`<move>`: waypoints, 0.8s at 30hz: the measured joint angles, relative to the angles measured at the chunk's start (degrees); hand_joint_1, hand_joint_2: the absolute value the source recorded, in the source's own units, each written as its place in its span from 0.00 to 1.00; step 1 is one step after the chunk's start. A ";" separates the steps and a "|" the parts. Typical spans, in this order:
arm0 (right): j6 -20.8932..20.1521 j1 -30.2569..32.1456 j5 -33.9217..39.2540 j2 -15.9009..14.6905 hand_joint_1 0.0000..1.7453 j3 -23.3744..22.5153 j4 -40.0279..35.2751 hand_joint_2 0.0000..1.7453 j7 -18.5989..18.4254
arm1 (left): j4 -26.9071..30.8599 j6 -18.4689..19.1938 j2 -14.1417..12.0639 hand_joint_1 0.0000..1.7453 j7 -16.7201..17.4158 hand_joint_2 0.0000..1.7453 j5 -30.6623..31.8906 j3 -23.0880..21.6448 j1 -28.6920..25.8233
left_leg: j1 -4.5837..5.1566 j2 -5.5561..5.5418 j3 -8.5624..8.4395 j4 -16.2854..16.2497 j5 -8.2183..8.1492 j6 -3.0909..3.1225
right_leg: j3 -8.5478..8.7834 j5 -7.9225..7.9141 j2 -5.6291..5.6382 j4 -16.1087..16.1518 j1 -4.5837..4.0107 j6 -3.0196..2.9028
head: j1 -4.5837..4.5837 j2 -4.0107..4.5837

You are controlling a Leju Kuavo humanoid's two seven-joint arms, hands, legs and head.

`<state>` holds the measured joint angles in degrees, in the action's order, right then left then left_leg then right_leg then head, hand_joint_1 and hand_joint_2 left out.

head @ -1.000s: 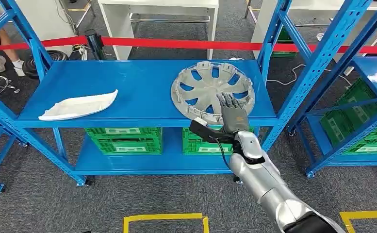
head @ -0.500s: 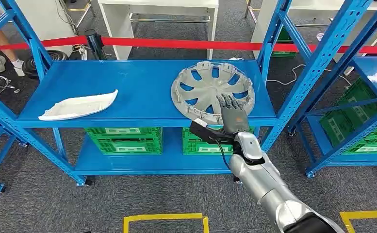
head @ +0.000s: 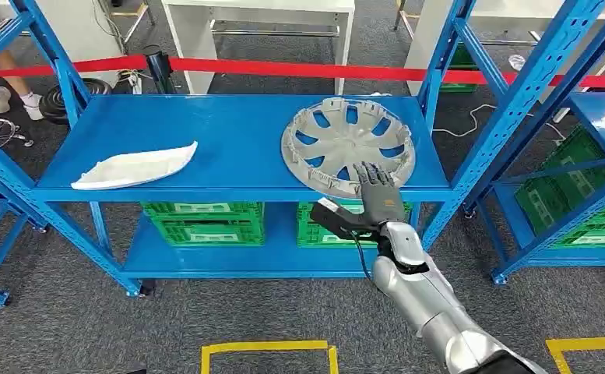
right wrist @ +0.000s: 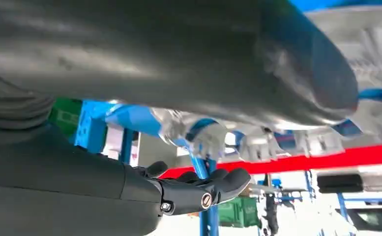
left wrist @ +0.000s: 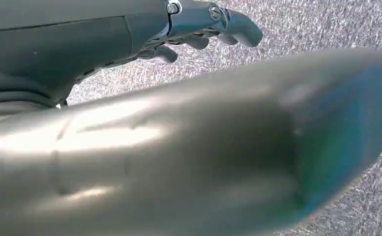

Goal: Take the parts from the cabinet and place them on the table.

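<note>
while no writing legible, right hand (head: 377, 189) open, fingers over hubcap (head: 348, 143) rim.

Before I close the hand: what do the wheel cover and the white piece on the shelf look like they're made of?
Wheel cover: looks like moulded plastic with a matte silver-grey painted finish; thin spokes, clip tabs around the rim. Could be light metal, but the tabs suggest plastic.
White piece: thin curved shell, off-white and dull, probably plastic trim; foam or fibre cannot be ruled out.
Shelf: blue painted steel, glossy.
</note>
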<state>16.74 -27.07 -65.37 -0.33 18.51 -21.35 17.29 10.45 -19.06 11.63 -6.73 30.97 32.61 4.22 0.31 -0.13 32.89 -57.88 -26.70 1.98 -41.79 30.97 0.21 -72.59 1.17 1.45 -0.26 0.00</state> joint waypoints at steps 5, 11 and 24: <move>0.44 0.09 0.15 -0.50 0.00 -0.22 0.00 0.00 0.50 | 0.04 0.39 0.00 0.00 0.18 0.00 0.59 0.00 0.60 | 0.22 -0.04 0.21 -0.67 -0.62 -1.42 | 7.19 -4.34 -0.13 13.82 -0.77 -1.36 | 0.07 0.00; 0.17 0.17 0.13 -0.79 0.00 -0.74 -0.15 0.00 1.05 | 0.15 0.52 0.07 0.00 0.11 0.00 0.72 0.00 0.95 | -0.37 -0.04 4.26 -9.40 -5.71 -3.62 | 7.70 -4.57 -0.02 14.55 -0.15 -3.11 | 0.61 0.00; -0.46 0.29 -0.22 -1.29 0.00 -1.51 -0.15 0.00 0.94 | 0.13 1.25 0.31 0.00 0.63 0.00 0.81 0.02 0.96 | -1.21 -0.25 0.86 -0.25 0.33 -1.81 | 8.31 -2.89 0.04 13.78 0.29 0.04 | 0.68 0.00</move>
<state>16.28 -26.78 -65.59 -1.62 17.00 -21.51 18.23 10.58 -17.81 11.93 -6.10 31.78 32.63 5.18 -0.90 -0.38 33.75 -58.13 -26.37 0.17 -33.47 28.08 0.26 -58.81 1.46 1.49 0.41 0.00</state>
